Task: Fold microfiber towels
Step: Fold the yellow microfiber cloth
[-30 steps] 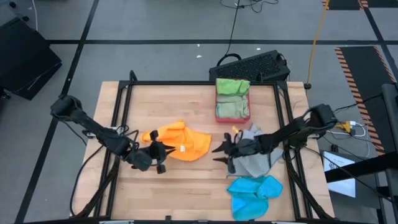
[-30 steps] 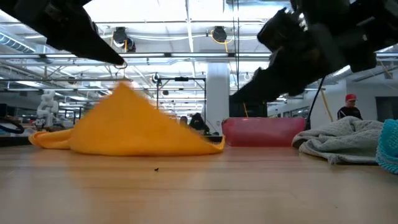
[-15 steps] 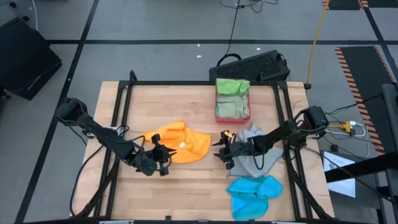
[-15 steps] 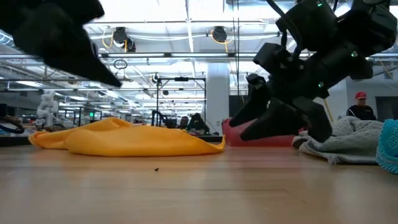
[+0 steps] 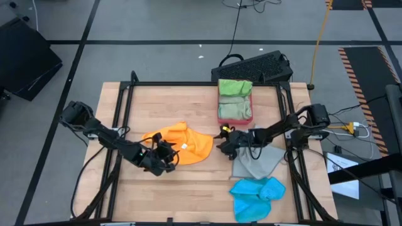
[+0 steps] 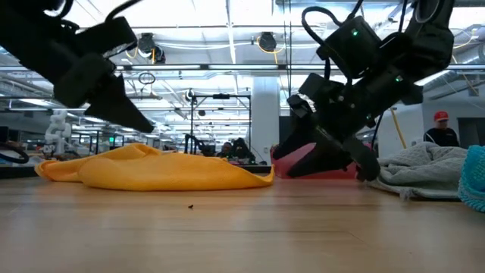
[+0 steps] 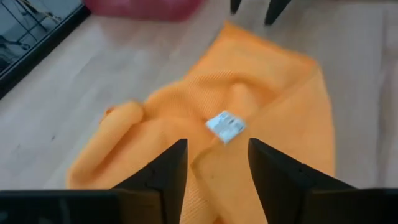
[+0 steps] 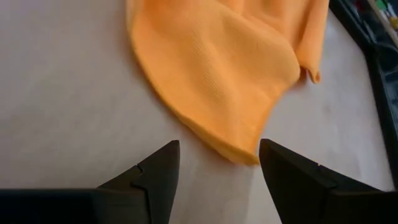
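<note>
The orange towel lies crumpled on the table's middle, its white tag facing up. My left gripper stands open at the towel's near edge, just above the cloth. My right gripper stands open low at the towel's right edge, its fingers on either side of that edge. A grey towel lies under the right arm and a blue towel at the near right. Green towels lie in the red tray.
The red tray stands at the far middle of the table, with a black case behind it. A black frame runs along the table's sides. A person in a red cap shows far off in the room.
My left gripper has let go of the orange towel and sunk a little; the towel's raised peak has fallen flat onto the table. My right gripper has moved toward the table's far side, off the grey towel and up to the orange towel's right edge, rolling and sinking.
</note>
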